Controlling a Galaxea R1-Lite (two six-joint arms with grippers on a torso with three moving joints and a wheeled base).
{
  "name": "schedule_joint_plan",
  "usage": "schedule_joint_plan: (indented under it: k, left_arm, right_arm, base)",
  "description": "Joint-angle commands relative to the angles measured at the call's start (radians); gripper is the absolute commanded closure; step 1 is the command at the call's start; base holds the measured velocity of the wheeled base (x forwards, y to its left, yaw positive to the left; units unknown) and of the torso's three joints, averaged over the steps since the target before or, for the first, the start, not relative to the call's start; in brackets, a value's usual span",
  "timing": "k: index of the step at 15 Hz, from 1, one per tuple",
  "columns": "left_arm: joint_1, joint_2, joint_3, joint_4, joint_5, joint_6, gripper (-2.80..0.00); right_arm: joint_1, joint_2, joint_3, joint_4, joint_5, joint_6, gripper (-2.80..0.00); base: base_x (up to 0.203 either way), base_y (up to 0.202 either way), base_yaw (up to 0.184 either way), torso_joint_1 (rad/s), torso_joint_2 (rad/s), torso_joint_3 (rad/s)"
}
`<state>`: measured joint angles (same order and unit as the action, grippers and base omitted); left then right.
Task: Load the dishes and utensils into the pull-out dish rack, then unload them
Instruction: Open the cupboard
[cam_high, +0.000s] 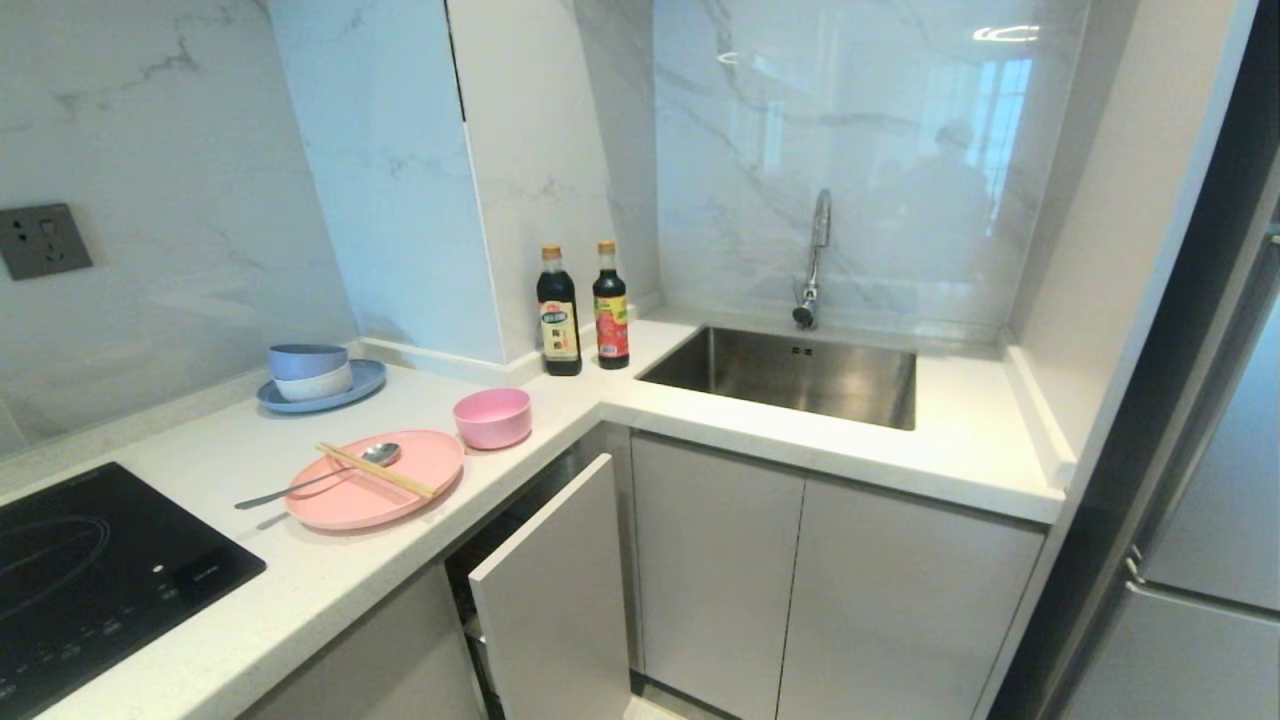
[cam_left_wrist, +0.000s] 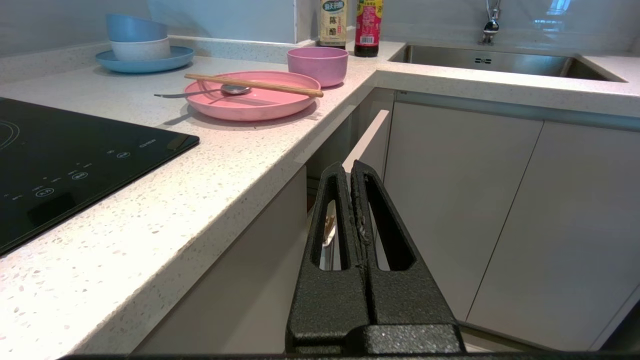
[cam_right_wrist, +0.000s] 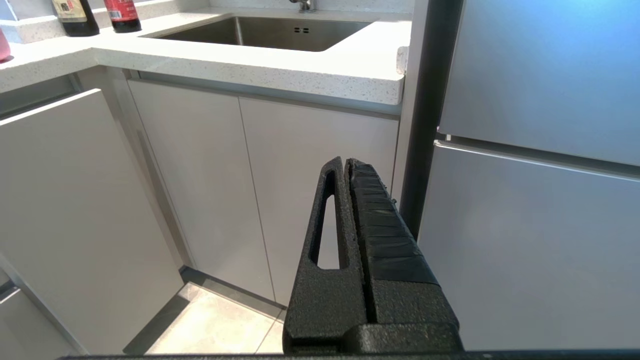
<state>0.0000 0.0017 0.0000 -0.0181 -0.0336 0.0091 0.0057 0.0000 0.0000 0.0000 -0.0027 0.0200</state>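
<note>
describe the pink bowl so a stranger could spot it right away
On the white speckled countertop, between the black cooktop and the steel sink, lies a large flat pink plate. The small round matte pink bowl sits just behind it, alone and empty, unlike the stacked blue and whitish bowls.

Neither arm reaches into the head camera's sight. The left gripper (cam_left_wrist: 351, 167) hangs low and level with its two black fingers pressed flat together, nothing between them. The right gripper (cam_right_wrist: 346, 162) sits the same way, fingers closed tight against each other, holding nothing.
</note>
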Motion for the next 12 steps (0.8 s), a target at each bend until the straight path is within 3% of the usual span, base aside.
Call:
schedule_joint_plan:
  k: [1,12]
  left_arm:
    - [0.0,0.0,0.012,0.0,0.0,0.0,0.0]
    - [0.0,0.0,0.012,0.0,0.0,0.0,0.0]
  right_arm:
    - [0.0,0.0,0.002,0.0,0.001,0.0,0.0]
    - [0.0,0.0,0.002,0.0,0.001,0.0,0.0]
  base:
    - [0.0,0.0,0.0,0.0,0.0,0.0]
    - [0.0,0.0,0.0,-0.01,0.02,0.009]
